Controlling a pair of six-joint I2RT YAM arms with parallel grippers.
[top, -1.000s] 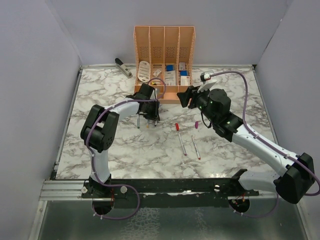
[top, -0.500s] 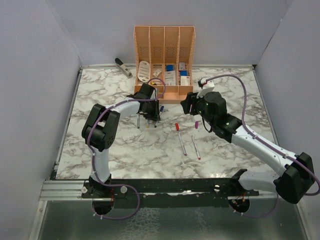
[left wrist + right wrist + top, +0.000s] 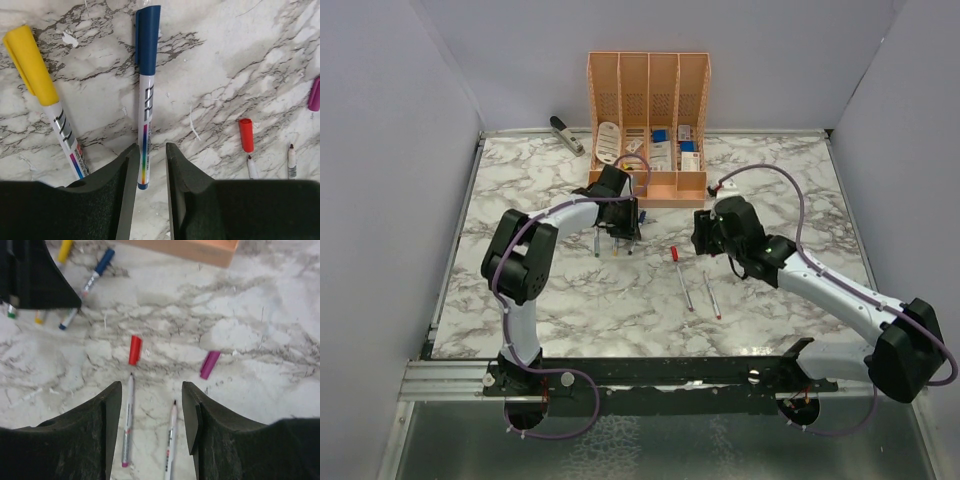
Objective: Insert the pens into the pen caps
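a white marble-patterned table with grey veins. at its back edge stands a peach desk organiser with four slots, holding small blue-and-white boxes and a white oval item. just left of it a grey stapler-like tool lies diagonally.

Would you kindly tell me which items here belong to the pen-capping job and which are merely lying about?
Job: red cap, purple cap, left uncapped pen, right uncapped pen, blue-capped pen, yellow-capped pen.
Lying about: orange organiser with its contents, grey tool left of it.
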